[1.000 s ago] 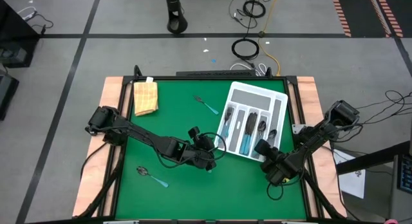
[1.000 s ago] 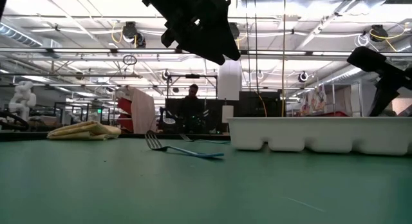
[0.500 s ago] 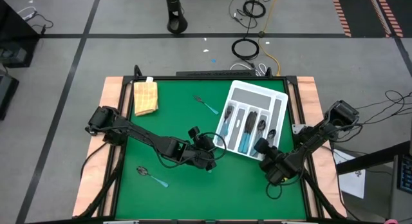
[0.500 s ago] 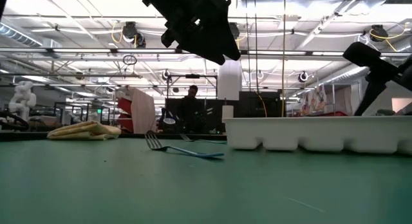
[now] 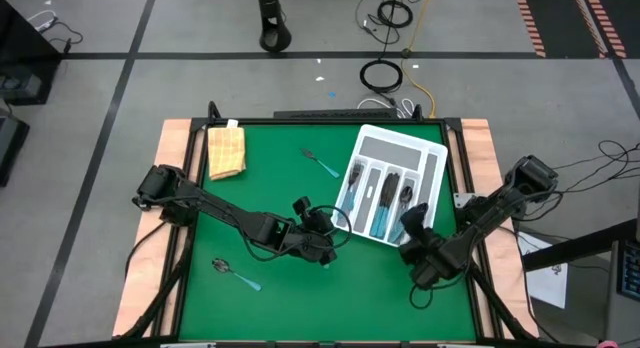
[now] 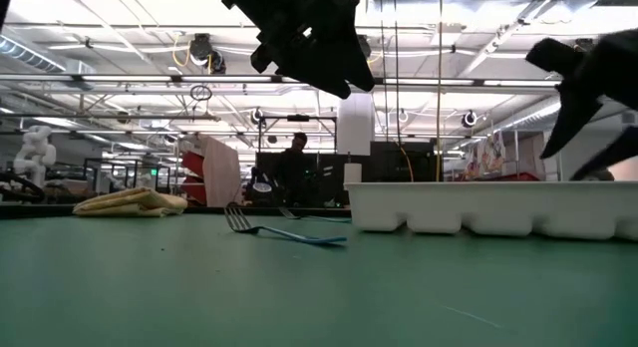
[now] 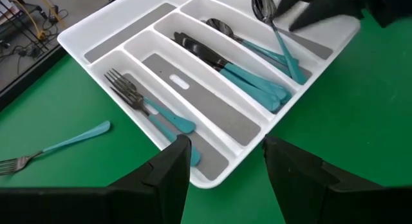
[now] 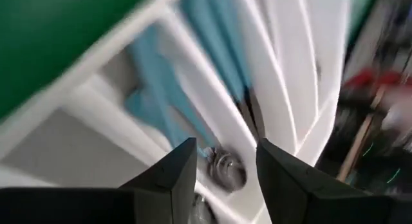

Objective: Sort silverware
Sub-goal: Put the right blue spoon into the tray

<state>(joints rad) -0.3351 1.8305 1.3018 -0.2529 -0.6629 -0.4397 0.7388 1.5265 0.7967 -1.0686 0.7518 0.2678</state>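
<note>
Overhead, you see the white plastic divided tray (image 5: 392, 185) with most teal-handled silverware (image 5: 383, 200) sorted by kind; two forks (image 5: 321, 164) and one spoon (image 5: 234, 274) lie loose on the green table (image 5: 270, 188). Your right gripper (image 5: 409, 221) hovers at the tray's near corner. From the left wrist, the left gripper (image 7: 225, 159) is partly open, empty. From the right wrist, the fingers (image 8: 177, 166) are parted above a spoon (image 8: 222, 166), holding nothing.

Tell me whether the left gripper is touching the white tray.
Apart. In the left wrist view the left gripper has open fingers with green table showing between their tips and the white tray's near edge. The low view also shows it hanging well above the table.
</note>
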